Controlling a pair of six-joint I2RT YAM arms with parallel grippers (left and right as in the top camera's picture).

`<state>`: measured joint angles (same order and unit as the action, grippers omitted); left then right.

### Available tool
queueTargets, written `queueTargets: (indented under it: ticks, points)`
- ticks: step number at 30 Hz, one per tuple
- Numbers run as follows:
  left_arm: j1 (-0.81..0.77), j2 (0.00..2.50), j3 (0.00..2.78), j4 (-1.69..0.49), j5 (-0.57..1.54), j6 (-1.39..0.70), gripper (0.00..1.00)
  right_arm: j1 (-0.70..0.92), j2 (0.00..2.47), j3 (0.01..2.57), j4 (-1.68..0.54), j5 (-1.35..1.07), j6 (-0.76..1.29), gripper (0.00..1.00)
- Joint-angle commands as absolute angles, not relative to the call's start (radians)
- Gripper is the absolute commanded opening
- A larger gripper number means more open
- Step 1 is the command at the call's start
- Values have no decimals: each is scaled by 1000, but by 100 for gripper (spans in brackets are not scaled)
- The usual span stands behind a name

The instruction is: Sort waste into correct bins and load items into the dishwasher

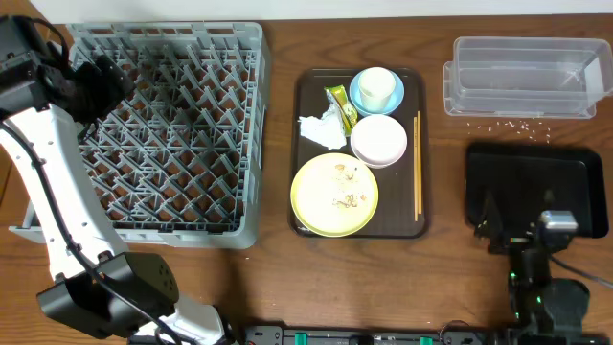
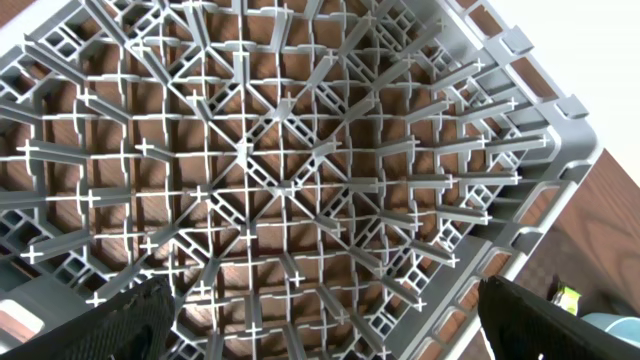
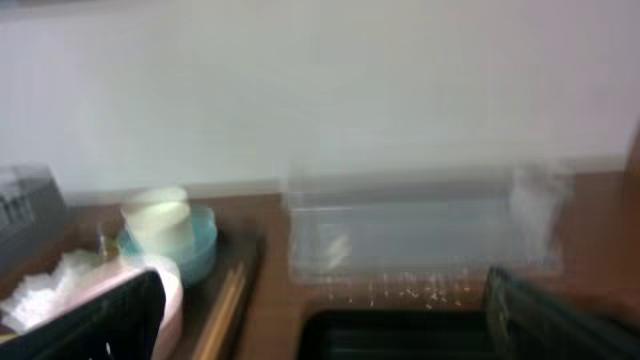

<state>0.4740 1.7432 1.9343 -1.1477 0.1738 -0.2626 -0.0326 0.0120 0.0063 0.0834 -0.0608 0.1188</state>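
Grey dish rack (image 1: 163, 134) lies beneath the left pincer (image 2: 320, 305), jaws apart.

Left hand (image 1: 96, 81) at far left, fingers (image 2: 130, 320) spread wide, right hand (image 1: 522, 230) near right, likewise spread.

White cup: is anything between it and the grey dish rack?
Nothing visible: only wooden table lies between the brown tray holding the white cup and the grey lattice dish rack. The left gripper hangs over the rack's left side.
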Motion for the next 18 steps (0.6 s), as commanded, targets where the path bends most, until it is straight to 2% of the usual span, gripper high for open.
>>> queueTargets:
  ticks: [1, 11, 14, 18]
  points:
    - [472, 1745, 1930, -1151, 171, -268, 98, -38, 5, 6, 282, -87, 126, 99]
    - [472, 1745, 1930, -1151, 171, -268, 98, -38, 108, 14, 991, -79, 144, 99]
    - [472, 1745, 1930, -1151, 171, -268, 98, -38, 225, 76, 1062, -82, 141, 99]
    - [472, 1745, 1930, -1151, 171, -268, 98, -38, 480, 273, 1024, -220, 91, 99]
